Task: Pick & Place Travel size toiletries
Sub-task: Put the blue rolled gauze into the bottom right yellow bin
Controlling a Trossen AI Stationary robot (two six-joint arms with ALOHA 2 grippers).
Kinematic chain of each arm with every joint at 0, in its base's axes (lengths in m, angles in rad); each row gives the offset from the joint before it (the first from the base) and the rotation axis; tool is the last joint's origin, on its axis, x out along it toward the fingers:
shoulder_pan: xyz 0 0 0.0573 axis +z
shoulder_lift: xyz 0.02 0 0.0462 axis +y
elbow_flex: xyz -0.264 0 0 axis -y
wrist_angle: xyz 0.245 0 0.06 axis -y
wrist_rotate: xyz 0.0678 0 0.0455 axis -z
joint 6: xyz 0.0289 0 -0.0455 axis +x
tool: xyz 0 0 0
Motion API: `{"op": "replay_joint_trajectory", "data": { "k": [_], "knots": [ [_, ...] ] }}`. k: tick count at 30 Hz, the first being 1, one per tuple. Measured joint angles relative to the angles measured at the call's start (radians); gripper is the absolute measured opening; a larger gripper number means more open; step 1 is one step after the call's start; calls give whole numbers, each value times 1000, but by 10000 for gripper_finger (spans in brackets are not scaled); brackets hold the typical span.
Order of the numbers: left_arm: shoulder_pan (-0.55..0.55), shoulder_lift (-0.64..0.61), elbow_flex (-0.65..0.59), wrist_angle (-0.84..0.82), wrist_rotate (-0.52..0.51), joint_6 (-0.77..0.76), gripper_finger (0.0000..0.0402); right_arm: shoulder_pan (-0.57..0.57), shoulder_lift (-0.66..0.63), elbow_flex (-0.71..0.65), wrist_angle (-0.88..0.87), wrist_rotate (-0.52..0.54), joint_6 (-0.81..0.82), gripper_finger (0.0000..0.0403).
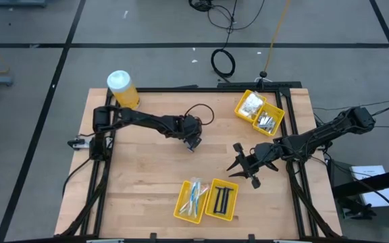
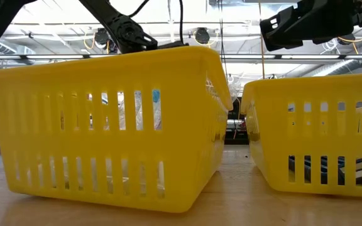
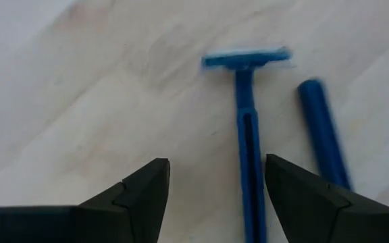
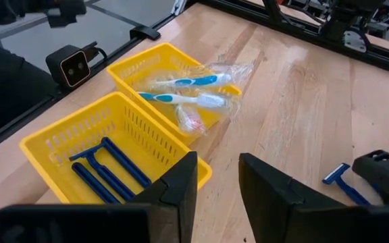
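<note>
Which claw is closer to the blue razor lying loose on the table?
The left claw. It hangs open right above the blue razor, one finger on either side of the handle. The right claw is open too, farther off near the front bins.

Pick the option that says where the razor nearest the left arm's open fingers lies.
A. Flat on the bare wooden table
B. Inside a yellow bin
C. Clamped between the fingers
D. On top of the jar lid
A: the left wrist view shows the blue razor flat on the wooden table, ahead of the left gripper, whose open fingers touch nothing.
</note>
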Motion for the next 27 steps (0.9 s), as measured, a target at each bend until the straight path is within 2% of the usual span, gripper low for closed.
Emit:
{"op": "replay_joint_trajectory", "data": {
  "k": [5,10,14,20,22,27],
  "knots": [
    [-9,39,4,18,69,-4,241,0,0,0,1,0,8,98],
    [-21,71,5,14,80,-27,231,0,0,0,1,0,9,98],
    [-22,73,5,11,99,-28,174,0,0,0,1,0,10,98],
    [-23,73,5,12,119,-6,31,0,0,0,1,0,10,98],
    [-24,71,4,11,114,1,15,0,0,0,1,0,10,98],
    [-24,2,-4,-22,104,34,13,0,0,0,-5,6,11,98]
  ]
}}
